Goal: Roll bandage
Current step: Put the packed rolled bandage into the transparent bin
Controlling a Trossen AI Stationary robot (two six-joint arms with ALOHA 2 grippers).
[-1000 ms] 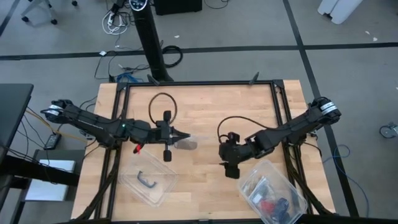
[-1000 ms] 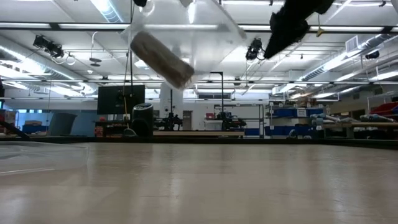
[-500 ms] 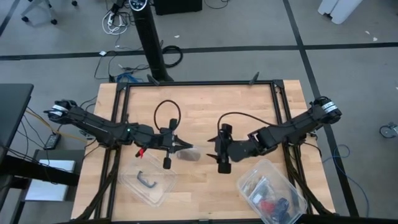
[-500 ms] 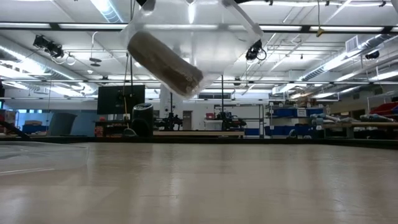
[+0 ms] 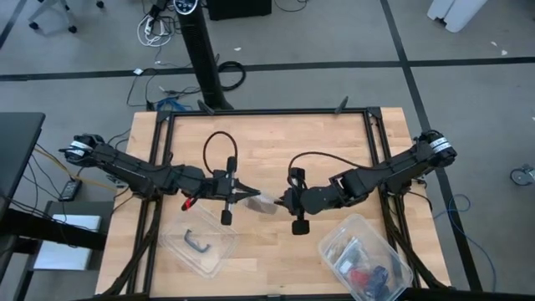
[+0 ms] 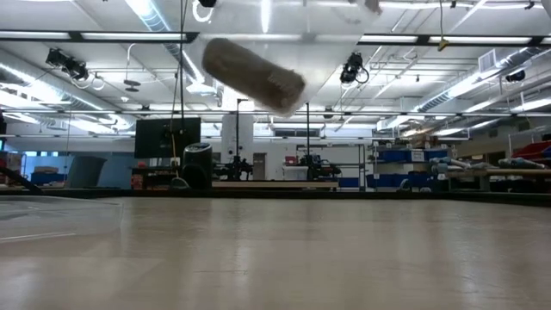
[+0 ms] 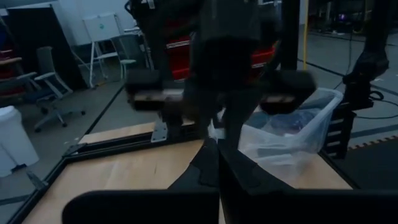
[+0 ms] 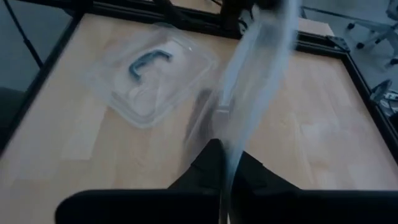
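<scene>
Above the middle of the wooden table (image 5: 334,150), the rolled bandage (image 6: 254,75) hangs inside a clear plastic bag (image 5: 264,203) stretched between both arms. The left gripper (image 5: 253,196) is pinched closed on one edge of the bag, and the right gripper (image 5: 281,201) is clamped on the opposite edge.

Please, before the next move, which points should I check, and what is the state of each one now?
1. Left hand shut on the bag: ok.
2. Right hand shut on the bag's other edge, film between its fingers: ok.
3. Bandage inside the bag, as a roll: ok.
4. Bag held above the table, not touching it: ok.
5. Which edge of the bag opens: cannot tell.
6. Lid and tub lie apart from both hands: ok.
</scene>
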